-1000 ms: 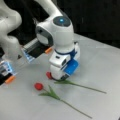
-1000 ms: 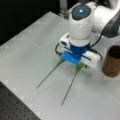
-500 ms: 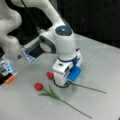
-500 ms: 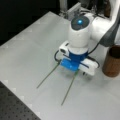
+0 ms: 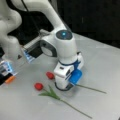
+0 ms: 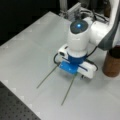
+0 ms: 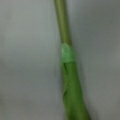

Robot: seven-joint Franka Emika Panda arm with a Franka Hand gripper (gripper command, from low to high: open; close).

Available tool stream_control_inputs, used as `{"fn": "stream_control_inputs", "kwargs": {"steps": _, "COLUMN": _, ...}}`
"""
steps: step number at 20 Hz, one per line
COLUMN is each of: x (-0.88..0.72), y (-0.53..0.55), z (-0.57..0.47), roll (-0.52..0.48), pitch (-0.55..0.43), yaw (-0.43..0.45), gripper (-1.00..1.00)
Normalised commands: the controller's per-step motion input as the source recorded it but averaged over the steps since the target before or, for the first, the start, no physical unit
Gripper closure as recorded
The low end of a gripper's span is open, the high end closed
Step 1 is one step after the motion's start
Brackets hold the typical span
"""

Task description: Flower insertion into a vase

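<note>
Gripper of the white Franka arm sits low over the grey tabletop, pointing straight down, right on top of the far red flower with a thin green stem. In a front view the gripper hides the flower heads, and only the blue block and white camera housing at the wrist show clearly. Fingertips are hidden behind the hand body in both front views, but it is released, not clenched on the stem.

Dark-brown wood-like cylindrical vase stands upright on the tabletop at a front view's right edge, partly cut off by the frame and partly behind the arm's elbow. Plain surface, no pattern, darker around the top. It stands beside the gripper on a front view's right, near but clearly apart, not touching. No flower is in it.

Two flowers lie flat on the table. Far flower: red head just left of the gripper, stem running out from under the hand toward a front view's right. Near red flower with green leaves lies in front of the gripper, its stem angling toward a front view's bottom right. In a front view both stems stick out from under the hand toward the bottom left.

Wrist view shows a green stem close up on the grey surface, with a lighter green band and a thicker leafy part below it.
</note>
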Motion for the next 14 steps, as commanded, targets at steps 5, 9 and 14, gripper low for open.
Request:
{"fn": "stream_control_inputs", "kwargs": {"steps": 5, "x": 0.21, "y": -0.02, "z": -0.07, "roll": 0.065, "pitch": 0.010, "yaw": -0.146, "gripper": -1.00}}
{"fn": "stream_control_inputs", "kwargs": {"steps": 9, "x": 0.21, "y": -0.01, "z": -0.08, "roll": 0.061, "pitch": 0.005, "yaw": -0.143, "gripper": -1.00}}
{"fn": "stream_control_inputs", "kwargs": {"steps": 14, "x": 0.19, "y": -0.02, "z": -0.07, "roll": 0.072, "pitch": -0.015, "yaw": -0.155, "gripper": 1.00}}
